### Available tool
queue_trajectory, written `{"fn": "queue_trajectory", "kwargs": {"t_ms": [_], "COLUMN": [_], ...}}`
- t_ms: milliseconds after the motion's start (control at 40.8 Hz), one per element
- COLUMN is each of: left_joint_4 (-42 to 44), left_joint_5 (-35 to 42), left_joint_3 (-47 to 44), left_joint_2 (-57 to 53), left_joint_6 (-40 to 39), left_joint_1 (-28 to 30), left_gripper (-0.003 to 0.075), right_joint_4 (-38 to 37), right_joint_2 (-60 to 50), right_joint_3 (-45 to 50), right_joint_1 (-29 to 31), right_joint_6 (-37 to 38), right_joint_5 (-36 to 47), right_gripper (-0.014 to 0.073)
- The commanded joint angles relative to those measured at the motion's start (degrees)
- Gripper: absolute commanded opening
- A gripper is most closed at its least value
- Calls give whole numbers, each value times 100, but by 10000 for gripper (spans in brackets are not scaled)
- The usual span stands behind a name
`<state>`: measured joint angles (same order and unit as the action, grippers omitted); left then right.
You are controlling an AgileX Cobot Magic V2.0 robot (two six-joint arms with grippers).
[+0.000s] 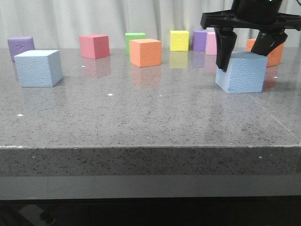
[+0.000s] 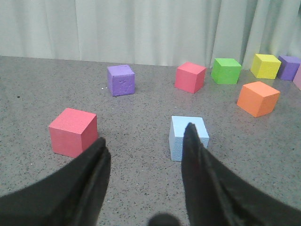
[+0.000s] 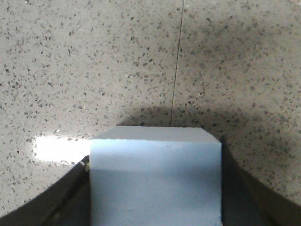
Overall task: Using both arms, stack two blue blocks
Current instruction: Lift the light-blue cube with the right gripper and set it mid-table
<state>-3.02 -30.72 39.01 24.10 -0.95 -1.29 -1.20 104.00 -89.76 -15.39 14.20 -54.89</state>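
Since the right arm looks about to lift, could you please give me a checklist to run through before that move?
1. Right end effector straddles the right blue block, a finger on each side: ok.
2. Fingers against the block's sides in the right wrist view: ok; firmness of grip: cannot tell.
3. Block level, resting on the table: ok.
4. Orange cube just behind the end effector, contact: cannot tell.
5. Left blue block upright, nothing on top: ok.
6. Left end effector open, short of that block: ok.
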Motion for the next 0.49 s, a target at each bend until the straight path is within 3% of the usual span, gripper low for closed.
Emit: {"fn": "queue_trajectory", "kwargs": {"t_ms": [0, 172, 466], "left_joint_4": [-31, -31, -31], "left_joint_5": [514, 514, 514], "left_joint_3": [151, 151, 151], "left_joint_2": [77, 77, 77], "left_joint_6": [-10, -10, -10], "left_joint_1": [9, 9, 9], "left_gripper": [344, 344, 344], "right_joint_4": [-94, 23, 23], "right_joint_2": [-231, -260, -223], "right_joint_3": [-184, -259, -960], "right_joint_1": [18, -31, -722], "right_joint_6": [-12, -12, 146], "right_joint_5": [-16, -33, -41], "right_gripper": [313, 313, 313]}}
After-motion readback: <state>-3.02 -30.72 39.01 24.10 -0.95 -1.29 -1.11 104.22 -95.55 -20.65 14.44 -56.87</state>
